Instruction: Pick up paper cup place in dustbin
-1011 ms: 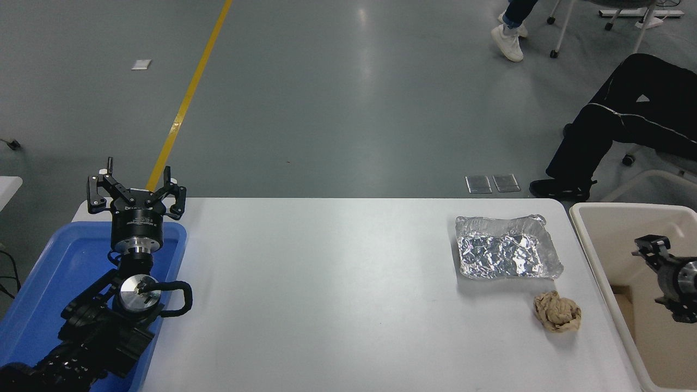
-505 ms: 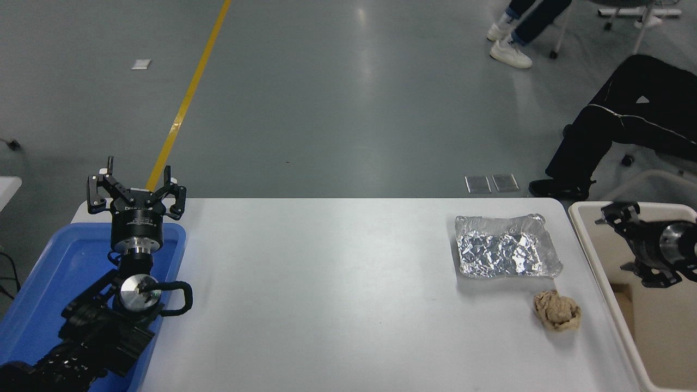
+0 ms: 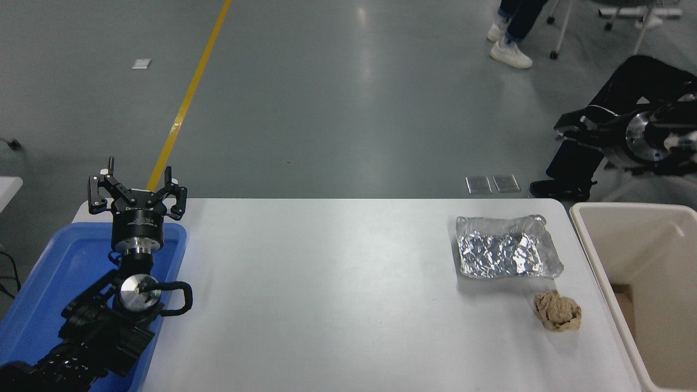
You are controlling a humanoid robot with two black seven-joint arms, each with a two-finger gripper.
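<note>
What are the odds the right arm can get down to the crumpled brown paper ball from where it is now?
Probably good: the right gripper is raised beyond the table's far right corner, and nothing stands over the paper ball, which lies apart from the foil tray and dustbin.

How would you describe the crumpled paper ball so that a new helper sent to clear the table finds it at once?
Start at the big cream dustbin off the right end of the white table. Just left of its rim, near the table's front right corner, lies the paper ball. It is brown, matte and wadded, unlike the shiny flat foil tray behind it.
</note>
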